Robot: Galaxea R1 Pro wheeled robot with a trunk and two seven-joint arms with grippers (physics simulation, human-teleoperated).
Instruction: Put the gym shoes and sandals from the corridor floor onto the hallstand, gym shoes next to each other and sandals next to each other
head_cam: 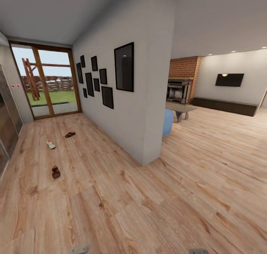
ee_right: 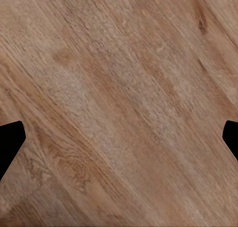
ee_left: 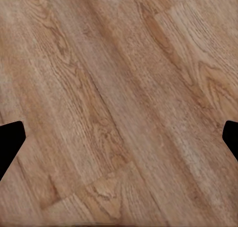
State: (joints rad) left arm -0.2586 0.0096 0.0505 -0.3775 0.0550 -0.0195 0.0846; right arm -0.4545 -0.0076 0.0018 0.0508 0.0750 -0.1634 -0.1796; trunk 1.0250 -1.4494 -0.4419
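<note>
In the head view, one white gym shoe (head_cam: 50, 144) with green and red accents lies on the wood-plank corridor floor (head_cam: 92, 202) at the left. A brown sandal (head_cam: 69, 134) lies just beyond it, and another sandal (head_cam: 55, 171) lies nearer to me. All three are several steps ahead and well apart from each other. The hallstand is out of view. My left gripper (ee_left: 119, 142) hangs open over bare planks, its black fingertips (ee_left: 11, 142) far apart. My right gripper (ee_right: 119, 142) is open too, above bare floor, with nothing between its fingers.
A white wall (head_cam: 122, 109) hung with dark picture frames (head_cam: 124, 67) divides the corridor from a living room on the right, ending in a corner (head_cam: 152, 161). A glass door (head_cam: 46, 83) closes the corridor's far end. A glazed panelled unit (head_cam: 6, 120) lines the left edge.
</note>
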